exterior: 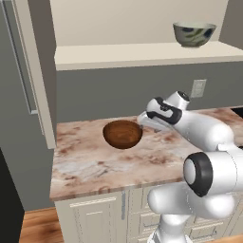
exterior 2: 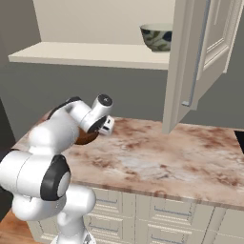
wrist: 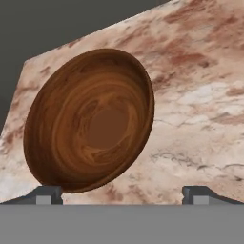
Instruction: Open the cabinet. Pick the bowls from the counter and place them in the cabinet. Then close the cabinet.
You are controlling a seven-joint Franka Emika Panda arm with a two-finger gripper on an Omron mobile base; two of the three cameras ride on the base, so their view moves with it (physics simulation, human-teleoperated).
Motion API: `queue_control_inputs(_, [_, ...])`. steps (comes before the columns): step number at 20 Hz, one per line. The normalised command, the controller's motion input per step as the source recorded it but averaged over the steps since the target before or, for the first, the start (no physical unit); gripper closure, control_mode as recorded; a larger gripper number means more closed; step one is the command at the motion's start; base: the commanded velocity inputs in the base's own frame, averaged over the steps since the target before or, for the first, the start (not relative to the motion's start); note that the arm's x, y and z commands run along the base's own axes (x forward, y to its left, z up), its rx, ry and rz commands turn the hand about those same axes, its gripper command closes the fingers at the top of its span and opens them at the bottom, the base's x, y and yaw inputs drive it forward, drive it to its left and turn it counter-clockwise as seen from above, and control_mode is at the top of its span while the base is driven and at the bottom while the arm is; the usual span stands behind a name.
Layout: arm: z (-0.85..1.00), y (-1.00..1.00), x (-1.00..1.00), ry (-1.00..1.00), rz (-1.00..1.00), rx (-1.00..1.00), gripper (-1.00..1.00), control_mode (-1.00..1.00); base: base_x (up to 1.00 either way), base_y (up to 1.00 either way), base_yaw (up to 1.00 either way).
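- The gripper [wrist: 121, 193] is hanging with its jaws wide apart, holding nothing, just beside the wooden bowl [exterior: 123, 134].
- That bowl is sitting on the counter [exterior: 95, 163].
- The ceramic bowl [exterior: 193, 33] is resting on the open cabinet's shelf [exterior: 142, 54].

I get flat, even rendered light in all three views, moderately bright, with no clear source. Shadows are faint. The wooden bowl [wrist: 90, 121] shows a soft sheen, the counter [wrist: 200, 86] no glare. Edges look slightly soft and pixelated; nothing is bent at the borders.
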Motion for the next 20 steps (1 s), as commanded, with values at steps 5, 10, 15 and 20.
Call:
queue_control_inputs(5, [-0.30,0.00,0.28,0.00,0.00,0.00,-1.00,-1.00,0.00,0.00,0.00])
queue_control_inputs(10, [-0.29,0.00,0.33,0.00,0.00,0.00,-1.00,-1.00,0.00,0.00,0.00])
queue_control_inputs(15, [-0.28,0.01,0.35,0.00,0.00,0.00,-1.00,-1.00,0.00,0.00,0.00])
queue_control_inputs(20, [-0.27,0.06,0.34,0.00,0.00,0.00,-1.00,-1.00,0.00,0.00,0.00])
